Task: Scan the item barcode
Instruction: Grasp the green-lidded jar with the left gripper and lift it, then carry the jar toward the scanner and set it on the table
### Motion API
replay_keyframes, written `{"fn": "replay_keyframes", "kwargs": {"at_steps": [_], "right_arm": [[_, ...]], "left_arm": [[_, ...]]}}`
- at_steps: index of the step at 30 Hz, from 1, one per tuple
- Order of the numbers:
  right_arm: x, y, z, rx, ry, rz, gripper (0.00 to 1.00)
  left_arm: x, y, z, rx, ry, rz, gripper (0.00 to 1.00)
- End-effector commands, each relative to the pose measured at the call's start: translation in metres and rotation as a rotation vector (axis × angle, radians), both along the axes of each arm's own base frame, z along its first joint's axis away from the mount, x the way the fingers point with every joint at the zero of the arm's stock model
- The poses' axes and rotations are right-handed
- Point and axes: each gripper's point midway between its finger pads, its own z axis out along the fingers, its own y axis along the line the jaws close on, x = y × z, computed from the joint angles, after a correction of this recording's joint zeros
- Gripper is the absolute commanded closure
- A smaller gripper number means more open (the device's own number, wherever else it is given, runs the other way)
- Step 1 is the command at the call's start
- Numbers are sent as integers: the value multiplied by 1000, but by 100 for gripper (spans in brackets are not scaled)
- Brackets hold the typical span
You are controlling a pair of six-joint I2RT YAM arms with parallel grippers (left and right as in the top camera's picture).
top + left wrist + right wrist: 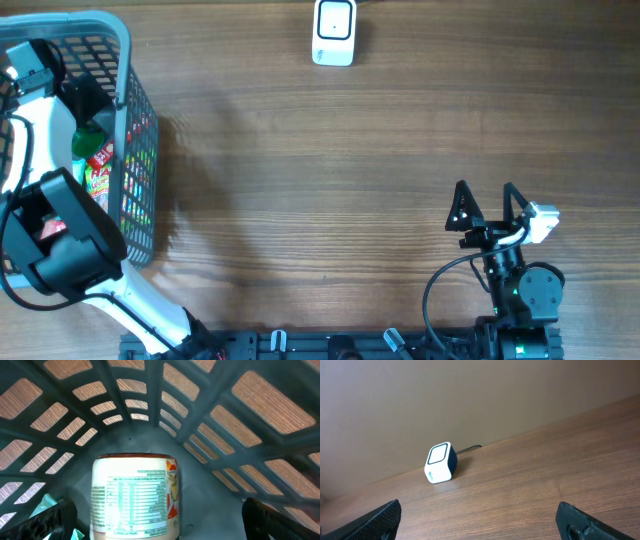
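Reaching arm: the left arm goes down into the basket (125, 60), which stands at the left edge of the table (300, 180).
Left gripper: the left gripper (167, 525) has its jaws spread wide, one dark finger (50, 520) low on each side of the can. As far as I can see, neither touches it.
Item: a can (135, 495) inside the basket, close to its grey-blue lattice wall, straight ahead of the left gripper.
Look of the item: a round body with a dark rim at the end away from the gripper. The white label carries a table of fine green print facing the wrist camera. An orange-red panel with a yellowish picture wraps round its right side. The print is too blurred to read.
Beside it: a teal-green packet (45, 505), near the can's lower left.
Scanner: a small white scanner (334, 32) at the far edge of the table, about midway along, well apart from the basket.
Right gripper: the right gripper (486, 190) is over the near right part of the table, jaws apart and holding nothing, facing the scanner.
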Motion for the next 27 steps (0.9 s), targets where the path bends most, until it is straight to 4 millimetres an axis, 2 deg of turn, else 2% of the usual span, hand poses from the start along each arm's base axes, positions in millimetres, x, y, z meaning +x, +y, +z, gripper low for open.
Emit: {"fn": "replay_keyframes", "kwargs": {"at_steps": [1,5,11,15,17,20,22,26,27], "right_arm": [[0,-1,-1,6,2,-5,0],[0,-1,0,6,2,-6,0],[0,-1,-1,6,2,-6,0],[0,-1,0,6,2,-6,0],[0,-1,0,6,2,-5,0],[0,-1,-1,6,2,-5,0],[0,-1,-1,6,2,-6,0],[0,-1,0,6,2,-5,0],[0,-1,-1,6,2,-6,0]], "left_arm": [[-10,6,-11,1,19,56,0],[-16,11,-27,3,6,74,0],[-5,15,-39,19,-52,70,0],[-3,11,-63,-18,-33,62,4],[-4,10,-73,-27,-16,62,21],[-7,9,-78,-33,1,62,36],[-8,13,-66,-6,-8,74,40],[-7,19,-10,63,-86,85,39],[-8,19,15,81,-127,86,39]]}}
